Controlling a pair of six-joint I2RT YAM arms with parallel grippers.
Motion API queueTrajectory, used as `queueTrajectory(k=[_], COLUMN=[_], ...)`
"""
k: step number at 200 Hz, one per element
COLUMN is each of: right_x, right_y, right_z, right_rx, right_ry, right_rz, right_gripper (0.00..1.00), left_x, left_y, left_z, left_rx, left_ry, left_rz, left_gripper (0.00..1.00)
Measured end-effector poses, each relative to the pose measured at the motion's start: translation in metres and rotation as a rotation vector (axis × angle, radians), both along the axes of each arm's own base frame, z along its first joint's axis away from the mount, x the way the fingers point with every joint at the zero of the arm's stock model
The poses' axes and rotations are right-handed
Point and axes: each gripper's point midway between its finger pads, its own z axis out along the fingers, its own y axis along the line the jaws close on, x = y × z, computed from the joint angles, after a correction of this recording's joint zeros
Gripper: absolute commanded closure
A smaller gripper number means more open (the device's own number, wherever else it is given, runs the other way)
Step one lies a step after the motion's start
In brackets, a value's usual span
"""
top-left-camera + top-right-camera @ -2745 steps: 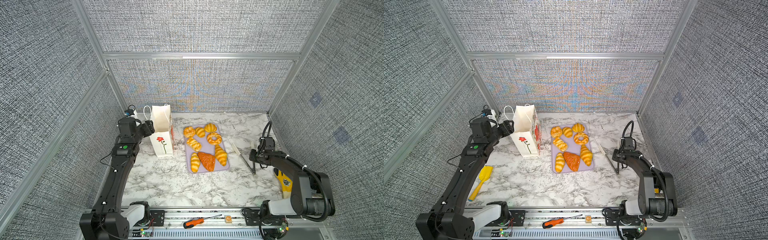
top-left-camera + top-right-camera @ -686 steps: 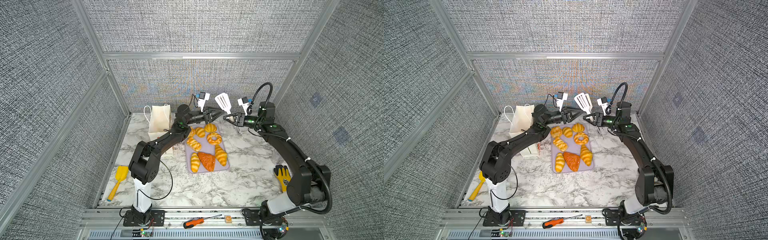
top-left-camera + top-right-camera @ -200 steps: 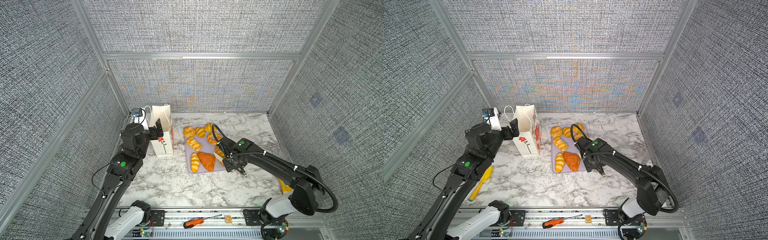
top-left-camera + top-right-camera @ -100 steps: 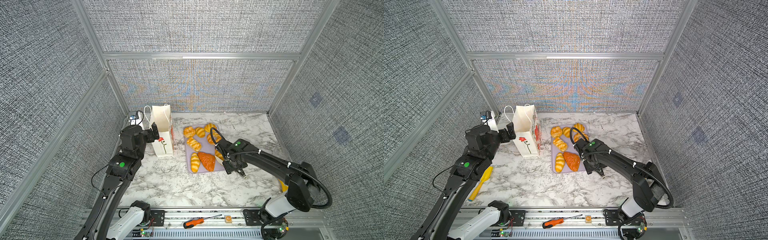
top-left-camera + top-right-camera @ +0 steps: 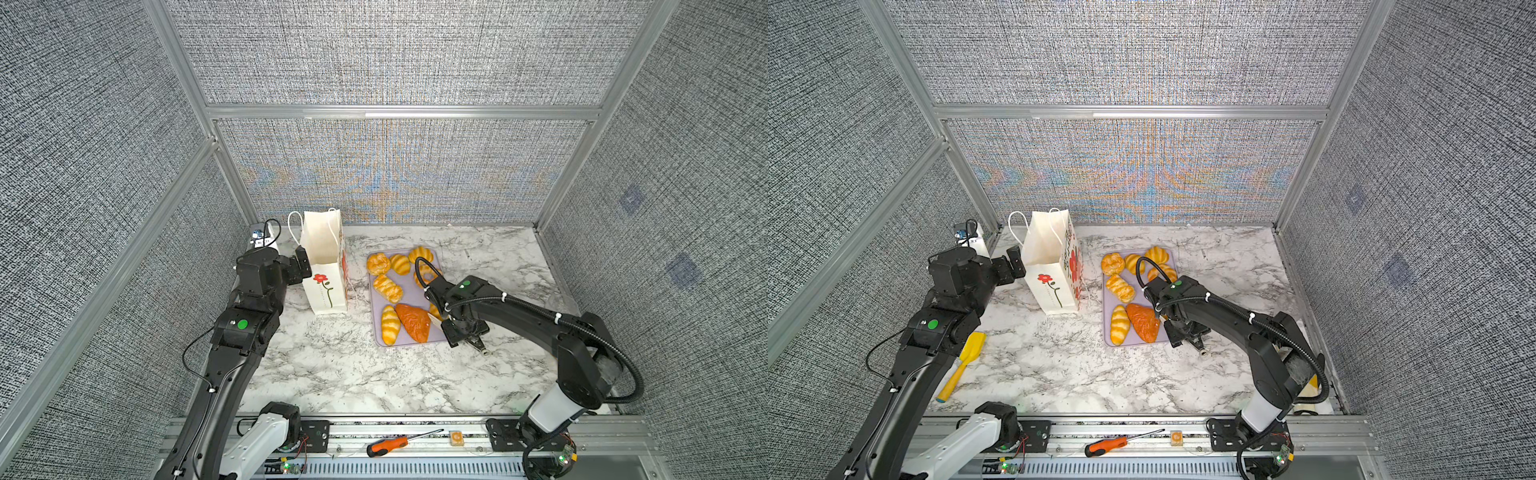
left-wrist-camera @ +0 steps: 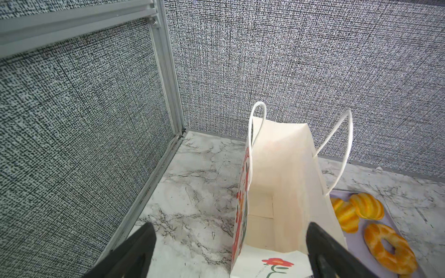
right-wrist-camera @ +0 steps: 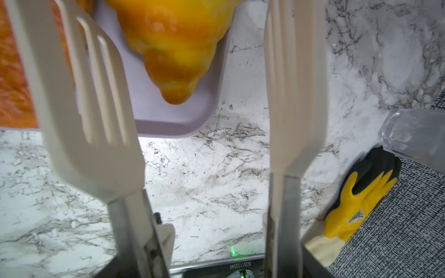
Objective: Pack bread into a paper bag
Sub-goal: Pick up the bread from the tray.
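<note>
Both arms have left their raised meeting above the far end of the lilac tray (image 5: 409, 291), seen a few seconds back. The left gripper (image 6: 230, 226) has returned to the paper bag (image 5: 324, 291), and the right gripper (image 5: 462, 332) has dropped to the tray's near right corner.

The bread (image 5: 387, 289) lies on the tray. The pieces are glossy golden-yellow with darker stripes, among them a round bun (image 5: 378, 264), a ring doughnut (image 6: 390, 248) and one orange-brown triangle (image 5: 413, 326) at the near edge. A croissant (image 7: 173, 48) rests by the tray's right edge, its tip toward the near right corner.

The bag stands upright just left of the tray with its mouth open. It is white, with a red flower on a green stem on its near face.

The right arm reaches low over the tray's right side. Its gripper is clamped on the steel handles of white slotted tongs (image 7: 91, 134). The blades stand apart on either side of the croissant's tip, apparently without touching it.

The left arm is bent upward left of the tray, its wrist nearly level beside the bag's near end and its fingers spread wide.
</note>
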Motion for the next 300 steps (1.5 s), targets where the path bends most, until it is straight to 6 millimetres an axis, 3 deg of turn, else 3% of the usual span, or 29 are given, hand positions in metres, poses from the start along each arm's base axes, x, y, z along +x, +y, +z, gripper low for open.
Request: queueTrajectory(k=[122, 216, 300], right_x=[0.018, 0.015, 0.009], right_y=[-0.005, -0.004, -0.004], right_z=[-0.009, -0.002, 0.012], right_rx=[-0.019, 0.011, 0.046], right_ry=[0.061, 0.078, 0.059], right_rz=[0.041, 0.08, 0.107], right_gripper=[0.41, 0.74, 0.78], left_x=[0.004, 0.002, 0.004], left_y=[0.005, 0.01, 0.014], left_z=[-0.004, 0.003, -0.001], left_rx=[-0.018, -0.039, -0.038], left_ry=[0.014, -0.002, 0.008], left_rz=[0.003, 0.004, 0.014], left_gripper=[0.01, 0.01, 0.02])
